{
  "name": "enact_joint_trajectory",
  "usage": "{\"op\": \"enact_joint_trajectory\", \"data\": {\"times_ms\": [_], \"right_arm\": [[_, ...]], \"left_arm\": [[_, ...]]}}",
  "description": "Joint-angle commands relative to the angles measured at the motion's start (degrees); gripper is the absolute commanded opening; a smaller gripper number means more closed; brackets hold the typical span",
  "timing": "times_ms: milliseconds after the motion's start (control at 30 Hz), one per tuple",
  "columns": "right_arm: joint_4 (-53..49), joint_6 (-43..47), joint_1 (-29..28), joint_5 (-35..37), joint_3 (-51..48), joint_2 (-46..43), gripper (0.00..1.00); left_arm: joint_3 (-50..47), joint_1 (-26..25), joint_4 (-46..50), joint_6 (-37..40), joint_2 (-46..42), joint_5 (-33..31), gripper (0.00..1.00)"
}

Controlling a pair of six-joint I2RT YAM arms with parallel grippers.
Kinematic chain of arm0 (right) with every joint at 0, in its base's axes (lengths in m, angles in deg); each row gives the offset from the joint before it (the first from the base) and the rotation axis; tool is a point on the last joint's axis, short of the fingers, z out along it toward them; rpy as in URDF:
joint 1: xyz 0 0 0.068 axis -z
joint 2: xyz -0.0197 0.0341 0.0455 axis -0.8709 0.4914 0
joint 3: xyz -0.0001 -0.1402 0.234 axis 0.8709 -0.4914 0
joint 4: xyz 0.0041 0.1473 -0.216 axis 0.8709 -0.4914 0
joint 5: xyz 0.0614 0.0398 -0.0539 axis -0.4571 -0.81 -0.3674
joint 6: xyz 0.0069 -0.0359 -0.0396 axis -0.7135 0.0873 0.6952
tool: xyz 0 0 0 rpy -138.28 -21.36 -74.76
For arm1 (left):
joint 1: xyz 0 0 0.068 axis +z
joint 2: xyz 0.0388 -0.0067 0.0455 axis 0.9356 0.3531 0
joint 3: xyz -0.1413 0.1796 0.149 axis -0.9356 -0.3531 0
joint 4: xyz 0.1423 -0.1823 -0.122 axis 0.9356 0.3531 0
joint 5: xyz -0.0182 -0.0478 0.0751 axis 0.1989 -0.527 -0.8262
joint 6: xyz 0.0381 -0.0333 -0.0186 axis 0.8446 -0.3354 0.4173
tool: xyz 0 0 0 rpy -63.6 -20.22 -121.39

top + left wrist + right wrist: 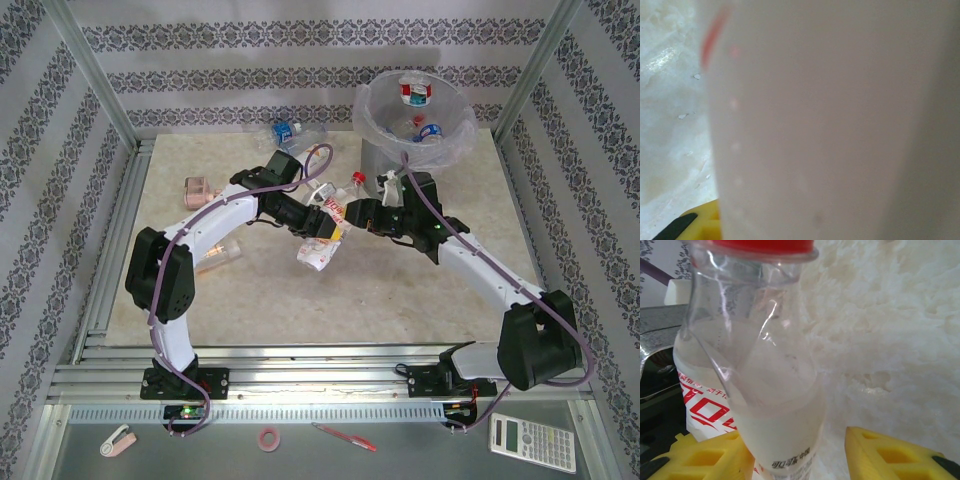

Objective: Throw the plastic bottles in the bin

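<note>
A: Left gripper (322,228) is clamped tight on the red-capped bottle (335,207), at the label. Right gripper (358,213) has its jaws spread, straddling the same bottle nearer the neck. In the right wrist view one yellow finger (705,457) sits against it; the other finger (890,455) shows a gap.

B: Task things, biggest first?

A: Bin (383,158): round grey translucent bucket with a clear bag liner, at the far right of the table (480,210). Binned bottles (415,93) inside, one with a red-and-white label, one blue. The held bottle is clear and crumpled, white label with red print, cap pointing toward the bin, base down-left.

B: Room?

A: Open tabletop right of the right arm and in front of both. Metal rail (118,250) along the left edge. The bin is just beyond the right gripper. Stray blue-label bottle (285,130) lies at the far edge, well apart from both grippers.

B: Bottle versus grippers?

A: Between them, one on each side. Can't tell if it's off the table.
</note>
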Motion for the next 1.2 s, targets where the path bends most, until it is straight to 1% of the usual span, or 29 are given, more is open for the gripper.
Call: {"op": "enact_joint_trajectory", "data": {"times_ms": [0, 67, 233, 267, 300, 367, 400, 467, 533, 567, 600, 633, 667, 767, 867, 933, 1000, 1100, 1167], "right_arm": [[5.83, -1.86, 0.23, -1.48, -2.2, -1.08, 0.45], [6.63, -2.22, 0.15, -2.23, -2.2, -1.21, 0.44], [10.82, -4.8, -0.11, -4.98, -3.66, -2.62, 0.31], [10.92, -5.06, -0.16, -4.97, -3.9, -3.14, 0.26], [10.92, -5.33, -0.09, -4.8, -4.05, -3.76, 0.2], [10.92, -6.22, -0.04, -4.55, -4.5, -4.77, 0.04], [10.86, -6.76, 0.05, -4.38, -4.71, -5.42, 0.0], [9.86, -7.59, 0.27, -3.51, -5.14, -6.85, 0.0], [8.24, -8.34, 0.51, -1.9, -5.41, -8.65, 0.0], [6.69, -8.44, 0.72, -1.09, -5.38, -9.59, 0.0], [4.68, -8.5, 0.98, -0.09, -5.32, -10.57, 0.0], [2.57, -8.58, 1.33, 0.86, -5.28, -11.51, 0.0], [-0.33, -8.79, 2.14, 2.04, -5.24, -12.48, 0.0], [-11.3, -9.34, 5.8, 6.53, -5.37, -15.71, 0.0], [-21.31, -9.72, 11.04, 10.24, -6.78, -20.39, 0.0], [-28.67, -9.6, 14.98, 13.28, -6.96, -23.19, 0.0], [-36.74, -8.67, 19.21, 15.66, -6.38, -25.47, 0.0], [-39.58, -8.02, 23.94, 15.23, -5.45, -28.26, 0.0], [-38.92, -8.06, 25.78, 14.16, -2.85, -27.82, 0.0]], "left_arm": [[2.38, -1.94, -1.31, 0.44, -2.41, 5.04, 0.23], [2.81, -2.36, -1.34, 0.25, -2.03, 5.05, 0.23], [4.68, -3.02, -2.19, -0.85, -1.06, 5.26, 0.22], [5.4, -3.1, -1.97, -0.85, -0.64, 5.36, 0.23], [6.03, -3.21, -1.77, -0.84, -0.27, 5.35, 0.23], [6.99, -3.37, -1.7, -0.8, 0.25, 5.4, 0.25], [7.45, -3.37, -1.75, -0.82, 0.44, 5.25, 0.31], [8.33, -3.37, -1.49, -0.63, 0.58, 4.02, 0.45], [8.89, -3.3, -1.59, -0.74, 0.39, 2.29, 0.7], [9.14, -3.12, -1.86, -1.04, 0.15, 0.89, 0.8], [9.16, -2.9, -2.48, -1.63, -0.29, -0.49, 0.87], [9.05, -2.56, -3.12, -2.33, -0.69, -1.75, 0.91], [8.82, -2.05, -4.17, -3.29, -1.37, -3.17, 0.99], [7.69, -0.2, -7.53, -5.82, -4.6, -7.46, 1.0], [5.83, 2.16, -11.08, -7.93, -8.99, -11.65, 1.0], [5.22, 3.34, -11.55, -8.04, -11.62, -14.97, 1.0], [5.37, 4.61, -10.09, -7.54, -13.68, -18.03, 1.0], [5.73, 5.81, -6.77, -5.9, -15.92, -22.28, 1.0], [5.98, 5.97, -4.42, -4.21, -16.96, -24.54, 1.0]]}}
